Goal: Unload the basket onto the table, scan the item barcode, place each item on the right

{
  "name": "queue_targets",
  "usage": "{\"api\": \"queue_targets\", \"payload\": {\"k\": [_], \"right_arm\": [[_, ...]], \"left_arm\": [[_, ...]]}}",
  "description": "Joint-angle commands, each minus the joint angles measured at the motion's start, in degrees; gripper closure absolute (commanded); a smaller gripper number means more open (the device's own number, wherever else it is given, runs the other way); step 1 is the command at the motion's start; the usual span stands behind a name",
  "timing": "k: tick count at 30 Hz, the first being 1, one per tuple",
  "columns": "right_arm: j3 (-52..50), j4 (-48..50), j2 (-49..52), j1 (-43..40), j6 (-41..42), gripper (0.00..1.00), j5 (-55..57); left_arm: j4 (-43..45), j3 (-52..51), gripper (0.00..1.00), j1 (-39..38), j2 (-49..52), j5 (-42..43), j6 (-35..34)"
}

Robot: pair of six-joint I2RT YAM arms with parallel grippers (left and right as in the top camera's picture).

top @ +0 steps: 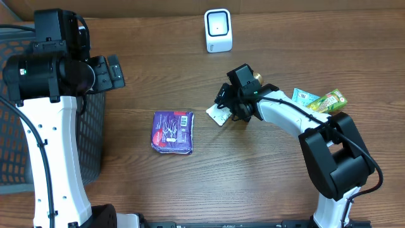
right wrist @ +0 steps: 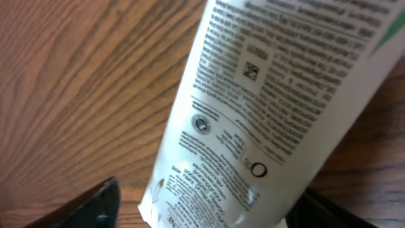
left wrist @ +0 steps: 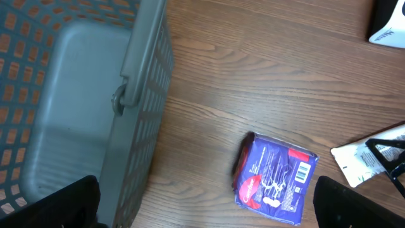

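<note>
White printed squeeze tube (right wrist: pixel 253 126) sits between right gripper's (top: pixel 224 110) parted fingers, long axis crossing them, unclamped. Left gripper (top: pixel 111 71) wide, empty, farther off.

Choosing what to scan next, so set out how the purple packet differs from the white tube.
Colour: the purple packet is dark purple; the white tube is white with black print. Shape: the packet is flat and squarish; the tube is long. Place: the packet lies alone; the tube lies between the open jaws of the right gripper. Both rest on the wooden table and bear printed codes.
</note>
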Motion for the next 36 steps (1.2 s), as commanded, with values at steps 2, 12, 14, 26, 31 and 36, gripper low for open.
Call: {"api": "queue_targets", "payload": {"k": [2, 12, 14, 26, 31, 36], "right_arm": [[-0.5, -0.4, 2.1, 0.0, 0.1, 0.25, 0.2], [-0.5, 3.3, 3.2, 1.2, -0.3, 0.27, 5.3], [-0.5, 4.1, 4.0, 1.3, -0.2, 0.31, 5.2], [-0.4, 2.8, 4.8, 0.8, -1.1, 0.79, -1.0], [-0.4, 0.6, 4.6, -0.6, -7.3, 0.96, -11.9], [-0.4, -8.3, 2.7, -3.7, -14.7, 0.96, -18.0]], "left_arm": [[-0.1, 1.2, 0.01, -0.1, -0.2, 0.3, -0.2], [-0.1, 1.2, 0.01, -0.1, -0.2, 0.3, -0.2], [-0.1, 1.2, 0.01, -0.1, -0.2, 0.3, -0.2], [-0.1, 1.2, 0.0, -0.1, -0.2, 0.3, -0.2], [-0.1, 1.2, 0.0, -0.1, -0.2, 0.3, -0.2], [-0.1, 1.2, 0.01, -0.1, -0.2, 0.3, -0.2]]}}
